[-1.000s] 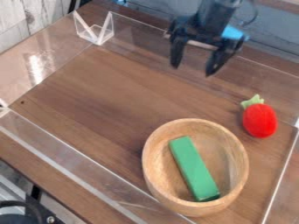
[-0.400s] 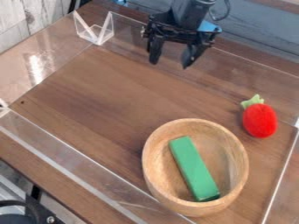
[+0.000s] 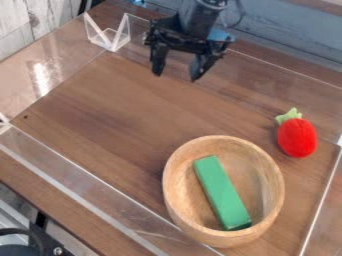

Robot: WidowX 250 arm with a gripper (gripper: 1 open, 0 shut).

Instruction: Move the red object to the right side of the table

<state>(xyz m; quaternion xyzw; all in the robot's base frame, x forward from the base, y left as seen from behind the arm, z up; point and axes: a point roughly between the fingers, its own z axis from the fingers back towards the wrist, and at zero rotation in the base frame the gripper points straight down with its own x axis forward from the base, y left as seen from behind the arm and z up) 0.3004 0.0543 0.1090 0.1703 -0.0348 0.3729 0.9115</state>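
The red object (image 3: 297,137), a small strawberry-like toy with a green leafy top, lies on the dark wood table (image 3: 120,120) close to its right wall. My gripper (image 3: 179,68) hangs over the far middle of the table, well away from the toy and up to its left. Its dark fingers stand apart and point down, open, with nothing between them.
A round light wooden bowl (image 3: 181,182) sits at the front right and holds a green rectangular block (image 3: 221,193). Low clear acrylic walls border the tabletop. A small clear folded stand (image 3: 106,33) rests at the far left corner.
The gripper has drifted left across the far side of the table, farther from the red toy, still open and with its wrist rolled slightly. The toy, bowl and block have not moved.
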